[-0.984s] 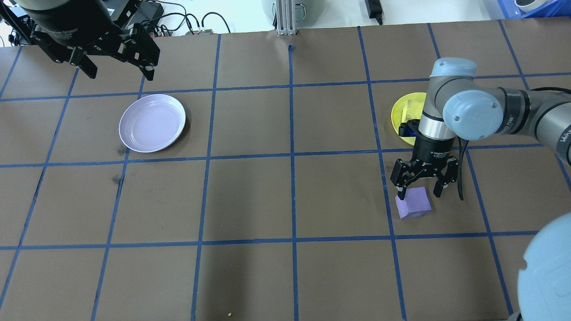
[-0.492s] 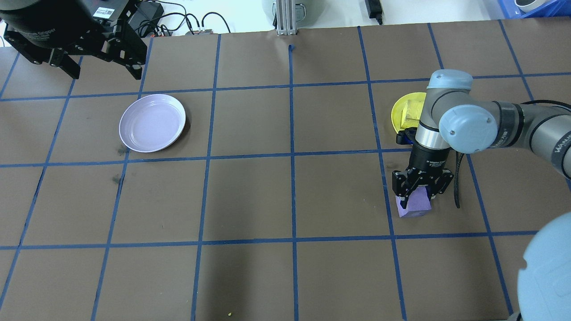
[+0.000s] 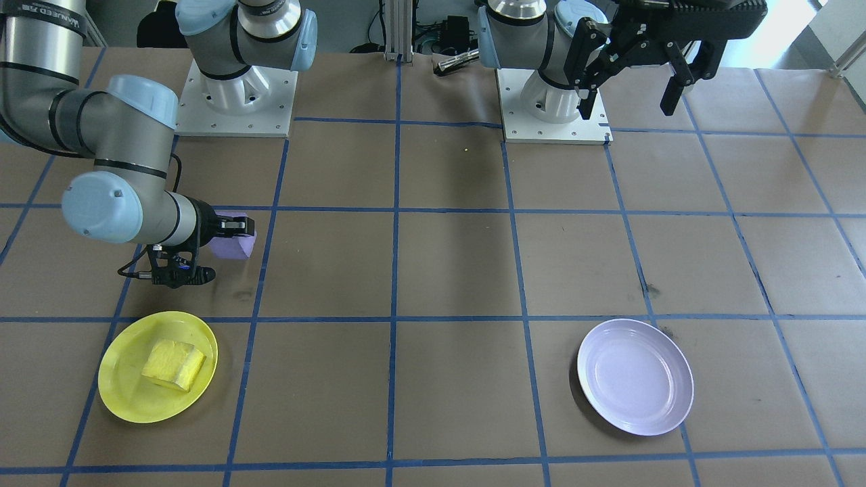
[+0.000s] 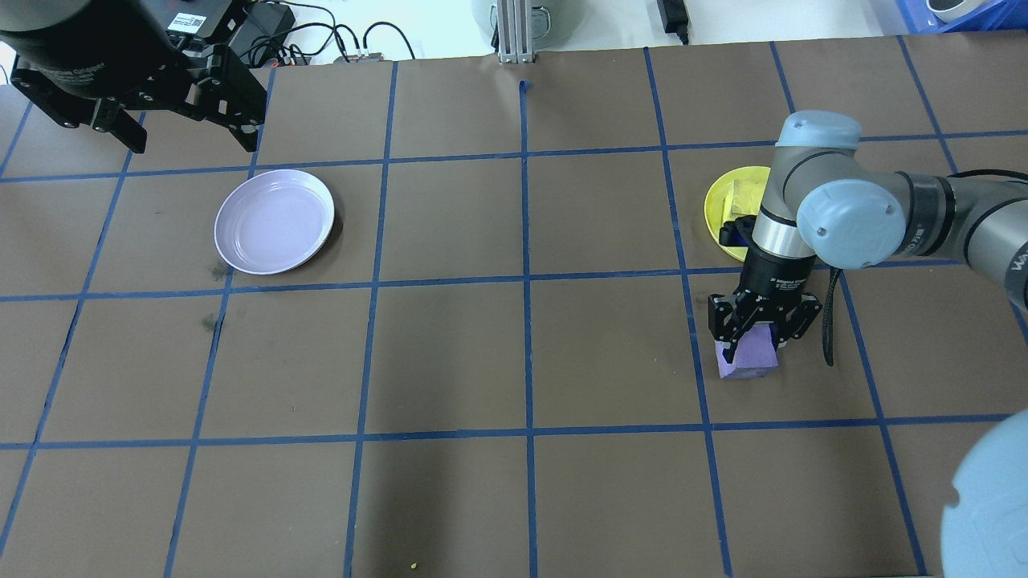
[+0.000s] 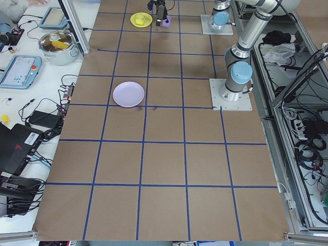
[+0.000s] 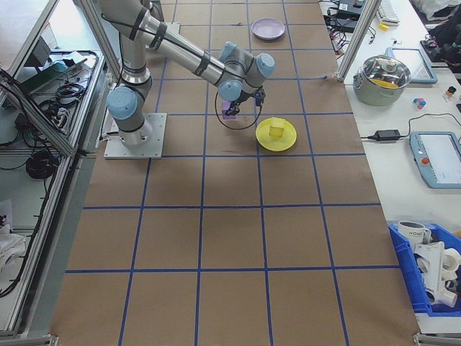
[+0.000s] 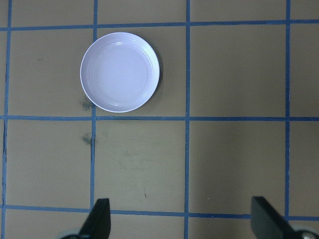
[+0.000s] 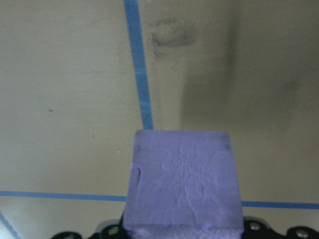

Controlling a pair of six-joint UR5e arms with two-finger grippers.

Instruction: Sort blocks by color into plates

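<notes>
You had the yellow block [image 3: 174, 365] in the yellow plate [image 3: 118, 399] at the right, while the right gripper [image 4: 760, 337] was clamped on the purple block [image 4: 752, 357], the lavender plate [image 4: 274, 221] far left sat unfilled, and the left gripper [image 3: 634, 74] hung spread wide, holding nothing.

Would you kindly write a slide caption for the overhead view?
Right claw grips the purple block; yellow block sits in its yellow plate.

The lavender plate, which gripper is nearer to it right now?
Left. The left gripper hangs open just beyond the lavender plate, toward the table's far edge. The right gripper is far across the table, shut on the purple block beside the yellow plate.
</notes>
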